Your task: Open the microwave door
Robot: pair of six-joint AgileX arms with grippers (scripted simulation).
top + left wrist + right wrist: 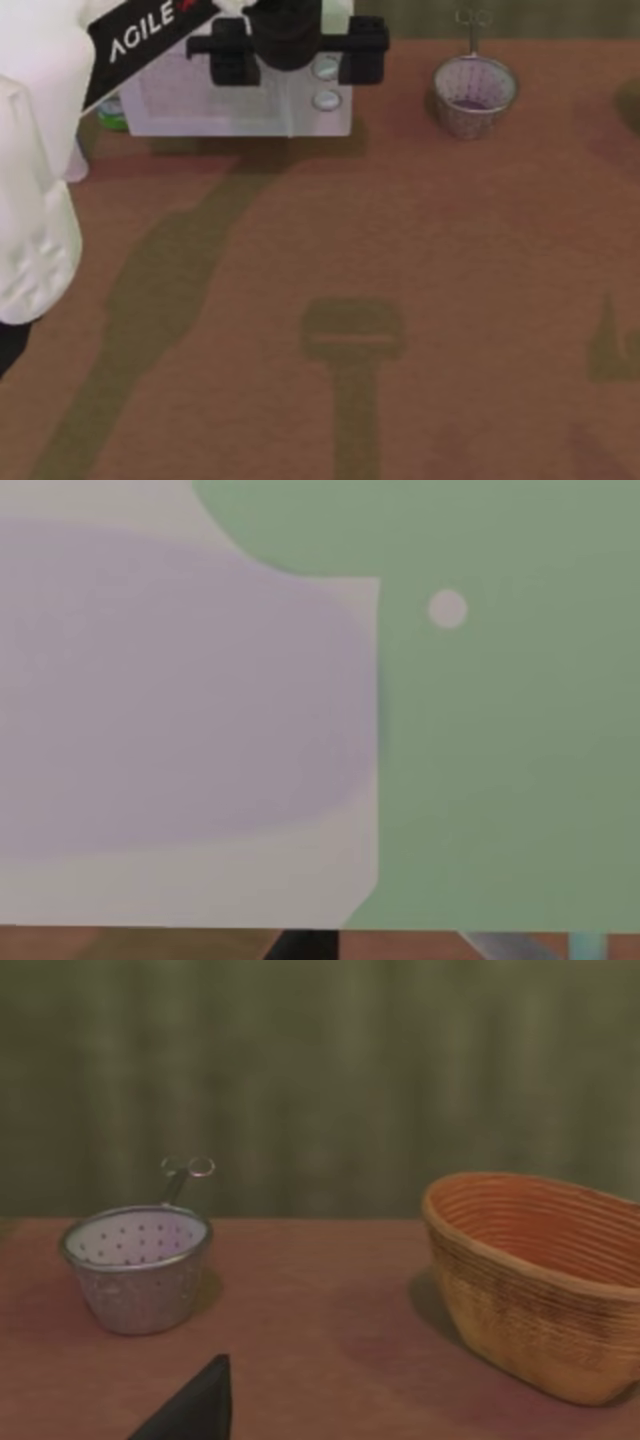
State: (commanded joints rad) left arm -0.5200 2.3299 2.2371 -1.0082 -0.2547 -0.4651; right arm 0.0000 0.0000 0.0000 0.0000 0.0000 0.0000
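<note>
At the desk's [400, 250] far edge, the left gripper [288, 45], jaws spread wide and empty, hovers over the microwave [240, 95] and its closed microwave door [210, 92], "AGILE" printed on its arm, the bare desk wide open nearer.

Metal strainer [474, 95] with perforated wall and looped wire handle, upright on brown surface [420, 250] near far edge, right of centre. Woven orange basket [535, 1275] near strainer, well apart from it. Green object [112, 112] at far left, mostly hidden, identity unclear
</note>
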